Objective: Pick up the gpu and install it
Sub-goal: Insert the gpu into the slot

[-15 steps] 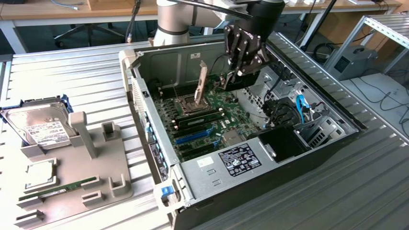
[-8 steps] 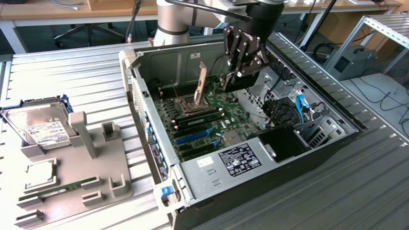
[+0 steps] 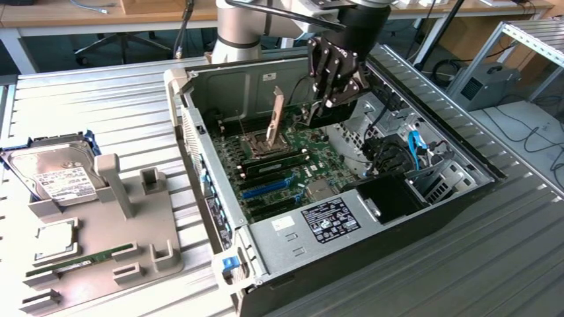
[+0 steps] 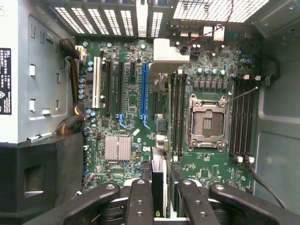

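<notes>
My gripper (image 3: 336, 98) hangs over the open computer case (image 3: 189, 99), toward its far right in the exterior view, and is shut on the gpu (image 3: 332, 114), a thin black card hanging below the fingers above the motherboard (image 3: 291, 168). In the wrist view the gpu (image 4: 158, 176) shows edge-on between the black fingers (image 4: 139, 201), with my gripper (image 4: 159, 199) closed on both its faces. Ahead of it on the motherboard (image 4: 187, 164) lie the long blue slot (image 4: 144, 89) and the black slots (image 4: 120, 89) beside it. The card is above the board and not seated in any slot.
The CPU socket (image 4: 207, 123) stands open with its lever raised (image 3: 275, 122). A power supply (image 3: 321, 221) fills the case's near end; blue cables (image 3: 414, 148) lie at the right. Left of the case, a grey fixture (image 3: 115, 218) holds a hard drive (image 3: 55, 175) and a green memory stick (image 3: 79, 259).
</notes>
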You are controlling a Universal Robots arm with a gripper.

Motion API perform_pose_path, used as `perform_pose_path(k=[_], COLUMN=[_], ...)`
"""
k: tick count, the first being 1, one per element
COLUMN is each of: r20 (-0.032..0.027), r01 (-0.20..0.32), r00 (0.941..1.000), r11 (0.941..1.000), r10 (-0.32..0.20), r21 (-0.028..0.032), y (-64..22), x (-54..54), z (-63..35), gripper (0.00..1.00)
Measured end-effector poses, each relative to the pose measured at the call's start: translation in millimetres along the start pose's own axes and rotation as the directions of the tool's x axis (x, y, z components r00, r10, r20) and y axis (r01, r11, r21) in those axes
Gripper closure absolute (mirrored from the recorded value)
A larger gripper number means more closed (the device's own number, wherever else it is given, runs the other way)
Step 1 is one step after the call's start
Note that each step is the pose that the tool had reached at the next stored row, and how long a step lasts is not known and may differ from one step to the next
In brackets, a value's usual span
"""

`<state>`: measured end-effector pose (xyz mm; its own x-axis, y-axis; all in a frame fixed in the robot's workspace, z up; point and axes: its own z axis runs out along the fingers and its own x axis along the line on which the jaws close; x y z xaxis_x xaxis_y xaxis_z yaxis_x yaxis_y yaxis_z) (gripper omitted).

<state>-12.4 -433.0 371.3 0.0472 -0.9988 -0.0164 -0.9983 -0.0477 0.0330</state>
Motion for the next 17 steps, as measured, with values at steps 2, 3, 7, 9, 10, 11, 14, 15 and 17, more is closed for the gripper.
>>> perform_pose_path(k=[2,3,7,9,10,11,14,15,17], r20=[-0.0001,-0.0001,-0.0001,-0.0004,-0.0004,-0.0004,-0.0022,-0.0055,-0.0132], r01=[0.0,0.0,0.0,0.0,0.0,0.0,0.0,0.0,0.0], r00=[1.0,1.0,1.0,1.0,1.0,1.0,1.0,1.0,0.9999], r11=[1.0,1.0,1.0,1.0,1.0,1.0,1.0,1.0,1.0], r10=[0.0,0.0,0.0,0.0,0.0,0.0,0.0,0.0,0.0], r21=[-0.0001,0.0,0.0,-0.0001,0.0,-0.0001,-0.0001,-0.0003,-0.0006], y=[0.2,0.2,1.1,1.4,1.7,1.7,1.8,1.8,1.9], x=[0.0,0.0,0.0,0.0,0.0,0.0,0.0,-0.1,0.0], z=[0.3,0.5,1.1,1.1,1.1,1.2,1.3,1.3,1.4], gripper=[0.74,0.74,0.74,0.74,0.74,0.74,0.74,0.74,0.74])
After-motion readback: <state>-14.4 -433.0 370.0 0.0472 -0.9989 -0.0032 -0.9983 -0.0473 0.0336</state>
